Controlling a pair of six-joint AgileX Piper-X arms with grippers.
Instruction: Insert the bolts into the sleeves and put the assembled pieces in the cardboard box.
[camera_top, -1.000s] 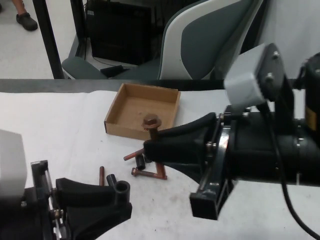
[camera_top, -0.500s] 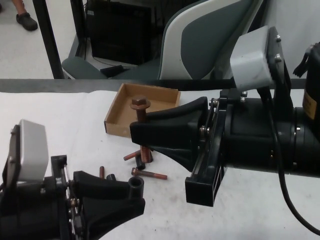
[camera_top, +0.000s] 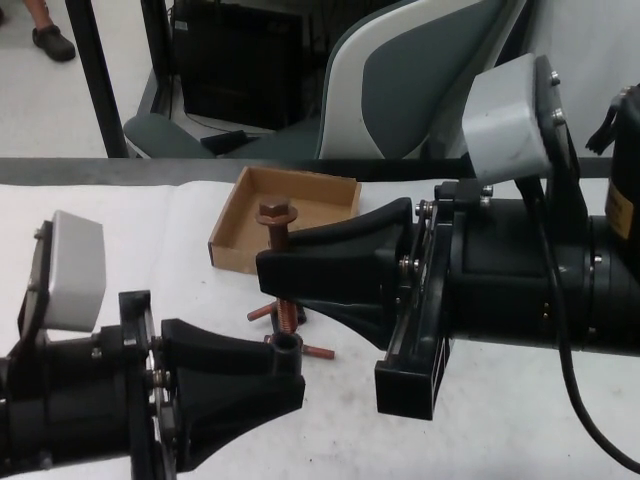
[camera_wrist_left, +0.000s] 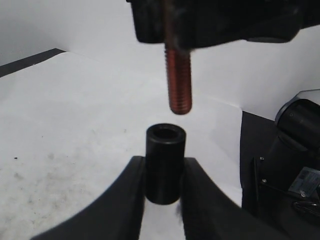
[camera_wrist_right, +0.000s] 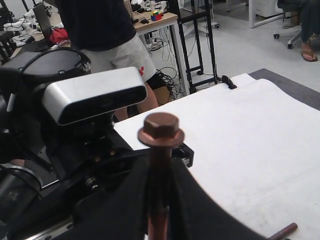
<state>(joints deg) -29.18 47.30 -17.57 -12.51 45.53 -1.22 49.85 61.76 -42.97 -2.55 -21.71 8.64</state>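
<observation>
My right gripper is shut on a copper bolt, held upright with its hex head on top. My left gripper is shut on a black sleeve, which stands upright with its opening upward. In the left wrist view the bolt's threaded end hangs a short way above the sleeve's mouth, nearly in line and apart from it. The cardboard box lies on the white bench behind the two grippers.
Loose copper bolts lie on the bench between the grippers and the box, one beside the sleeve. A chair stands beyond the bench's far edge. The left arm's camera housing sits well to the left of the bolt.
The left arm has carried the sleeve right and forward to under the bolt. The right gripper has lifted the bolt and shifted it left, then nearly held still.
</observation>
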